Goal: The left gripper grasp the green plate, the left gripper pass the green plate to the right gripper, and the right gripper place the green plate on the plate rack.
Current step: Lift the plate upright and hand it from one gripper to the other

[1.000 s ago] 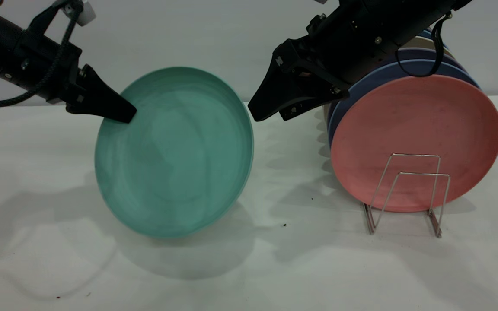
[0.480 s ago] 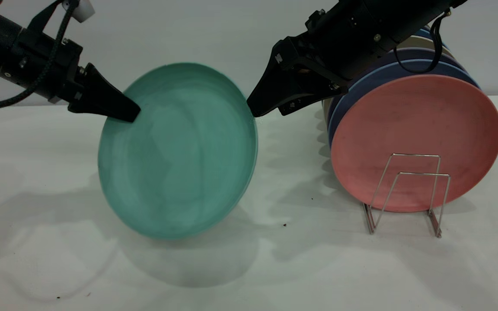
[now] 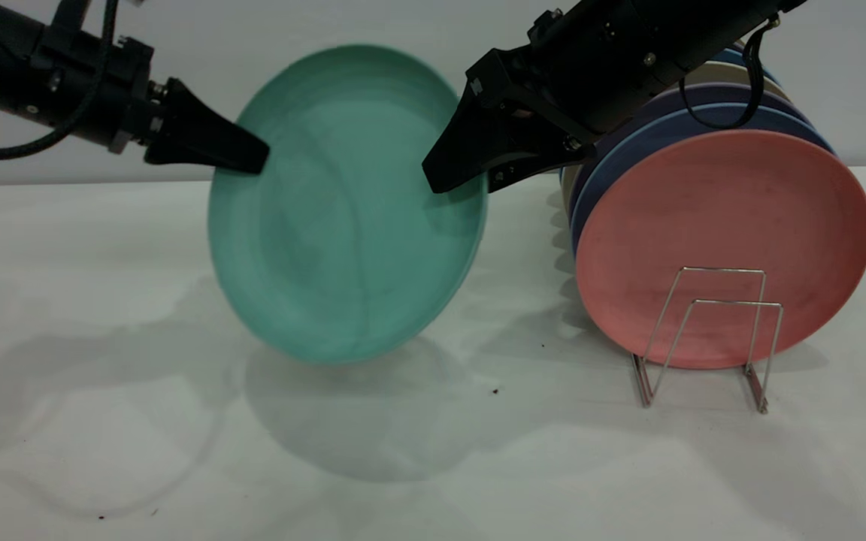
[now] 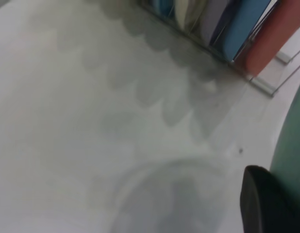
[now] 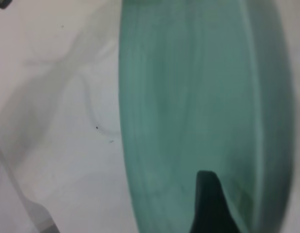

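At the left of the exterior view, left gripper [image 3: 252, 161] clamped on the upper left rim of the green plate [image 3: 343, 218]. Plate held nearly upright, tilted, clear of the white table [image 3: 102, 451], with its shadow beneath; higher and further right than half a second ago. Right gripper [image 3: 437, 176] now overlapping the plate's upper right rim, where before only level with its edge; cannot tell whether closed on it. Far right: plate rack [image 3: 711, 330] carrying a pink plate [image 3: 726, 225] nearest, blue plates [image 3: 628, 150] behind, unmoved. Plain pale wall [image 3: 215, 45] beyond.

From the left wrist, only a slice of the green plate [image 4: 291, 145], with one dark finger [image 4: 261, 199] pressed to it. Rack [image 4: 264, 85] seen edge-on further off, showing the standing plates as separate slabs, pink [image 4: 281, 34] beside blue [image 4: 247, 24], something hidden from outside. Scalloped shadows across the table [image 4: 91, 121].

From the right wrist, green plate [image 5: 189, 97] filling most of the picture, face and raised rim plain. Dark tip of the right gripper [image 5: 210, 204] in front of the plate's face, any contact not readable. Pale table [image 5: 53, 121] with faint specks to one side.
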`<action>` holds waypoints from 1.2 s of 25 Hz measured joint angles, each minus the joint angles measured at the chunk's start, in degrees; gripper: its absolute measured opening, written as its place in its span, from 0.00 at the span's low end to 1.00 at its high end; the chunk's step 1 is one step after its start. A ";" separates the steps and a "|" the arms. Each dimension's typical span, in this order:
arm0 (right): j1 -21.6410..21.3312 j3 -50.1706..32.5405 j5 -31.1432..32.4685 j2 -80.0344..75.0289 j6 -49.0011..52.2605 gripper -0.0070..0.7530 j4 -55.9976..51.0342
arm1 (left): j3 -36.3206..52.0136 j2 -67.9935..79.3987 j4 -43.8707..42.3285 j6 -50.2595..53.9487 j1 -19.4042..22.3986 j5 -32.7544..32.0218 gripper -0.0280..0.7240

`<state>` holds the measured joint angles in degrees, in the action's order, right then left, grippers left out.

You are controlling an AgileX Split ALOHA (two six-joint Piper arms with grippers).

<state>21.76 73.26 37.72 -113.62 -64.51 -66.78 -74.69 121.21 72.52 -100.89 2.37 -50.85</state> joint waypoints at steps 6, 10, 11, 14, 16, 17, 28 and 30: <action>0.00 0.00 -0.63 0.00 0.00 0.57 -0.06 | 0.00 0.00 0.20 -0.07 -3.93 0.64 0.07; 0.00 0.00 -0.02 0.00 0.00 0.36 -0.06 | 0.00 0.00 1.19 -0.07 -4.14 1.17 0.07; 0.00 0.00 0.24 0.00 0.00 0.30 -0.06 | 0.00 0.00 1.67 -0.07 -4.14 1.28 0.07; -0.12 0.00 -0.39 -0.05 0.16 0.23 0.44 | 0.04 0.00 2.48 -0.30 -4.14 1.12 0.07; -0.12 0.00 -0.63 -0.11 0.29 0.22 1.00 | 0.04 0.00 2.58 -0.30 -4.14 1.07 0.07; -0.12 0.00 -0.63 -0.11 0.29 0.22 1.13 | 0.11 0.00 2.58 -0.30 -4.09 0.96 0.07; -0.12 0.00 -1.02 -0.11 -1.73 0.20 1.34 | 0.11 0.00 3.08 0.55 -4.09 1.02 0.40; -0.12 0.00 -0.82 -0.11 -2.13 0.20 1.47 | 0.11 0.00 3.19 1.41 -4.09 1.20 0.61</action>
<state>21.64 73.26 36.90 -113.73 -66.64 -65.31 -74.58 121.21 75.71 -99.47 -1.72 -49.65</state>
